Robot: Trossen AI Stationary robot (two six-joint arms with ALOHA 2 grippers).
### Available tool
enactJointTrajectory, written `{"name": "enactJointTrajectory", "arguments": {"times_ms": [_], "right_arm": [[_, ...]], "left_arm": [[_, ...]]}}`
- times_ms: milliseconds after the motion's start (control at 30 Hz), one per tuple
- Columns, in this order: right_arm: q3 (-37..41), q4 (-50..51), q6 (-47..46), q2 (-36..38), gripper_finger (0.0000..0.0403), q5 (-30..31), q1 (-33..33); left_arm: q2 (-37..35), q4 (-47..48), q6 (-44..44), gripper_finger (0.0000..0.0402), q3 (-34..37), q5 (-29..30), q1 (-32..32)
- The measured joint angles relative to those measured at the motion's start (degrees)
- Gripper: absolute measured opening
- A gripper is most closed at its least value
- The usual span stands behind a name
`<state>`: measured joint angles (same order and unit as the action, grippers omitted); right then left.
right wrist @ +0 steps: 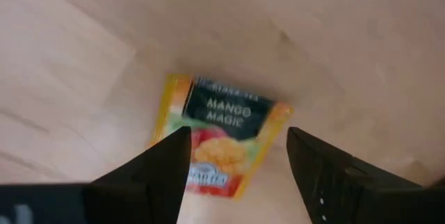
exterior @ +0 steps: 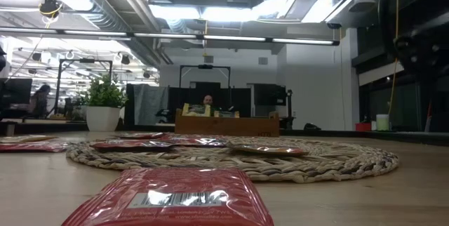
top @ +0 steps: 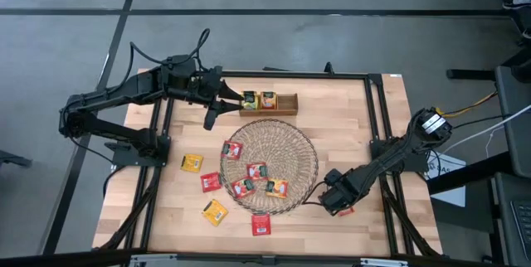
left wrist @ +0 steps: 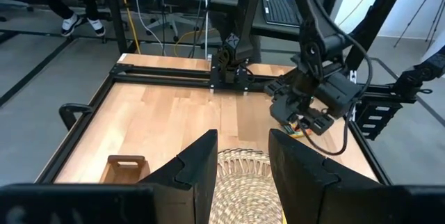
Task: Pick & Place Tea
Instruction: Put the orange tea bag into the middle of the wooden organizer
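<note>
Tea, sachet in hand: one orange-yellow sachet (right wrist: 221,142) printed "Mango Magic" lies flat on the bare tabletop (top: 348,126), just off the right edge of the wicker mat (top: 270,166); in the right wrist view it sits between the two fingers, not pinched.
Tea, on the mat: four or so sachets, red and orange (top: 255,171).
Tea, loose on the wood: four sachets left of and in front of the mat, among them a yellow one (top: 192,163) and a red one (top: 261,225) at the near edge.
Tea, already boxed: a few sachets (top: 259,99) stand in the left end of the wooden box (top: 286,104) behind the mat.
Right gripper (right wrist: 236,161): low over the Mango Magic sachet, jaws apart and straddling it.
Left gripper (top: 233,99): held high above the table, well away from the box and its sachets; whether its jaws clamp a sachet I cannot tell.
Step, judged: the right arm is placed either to pick this sachet or just after letting it go; the left arm appears to be idle, held still in the air.
Next move calls for: if a pick, the jaws must drop right onto the wood and close squarely, since a thin flat packet can slide away or slip out.
</note>
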<state>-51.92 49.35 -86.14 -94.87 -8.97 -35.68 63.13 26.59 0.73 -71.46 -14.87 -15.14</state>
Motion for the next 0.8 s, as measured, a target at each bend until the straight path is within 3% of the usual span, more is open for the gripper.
{"name": "enactJointTrajectory", "arguments": {"times_ms": [800], "right_arm": [[7.63, -8.52, 1.78, 0.61, 0.0233, -1.88, 1.14]], "left_arm": [[0.00, -0.37, 0.04, 0.0125, -0.02, 3.37, -0.02]]}}
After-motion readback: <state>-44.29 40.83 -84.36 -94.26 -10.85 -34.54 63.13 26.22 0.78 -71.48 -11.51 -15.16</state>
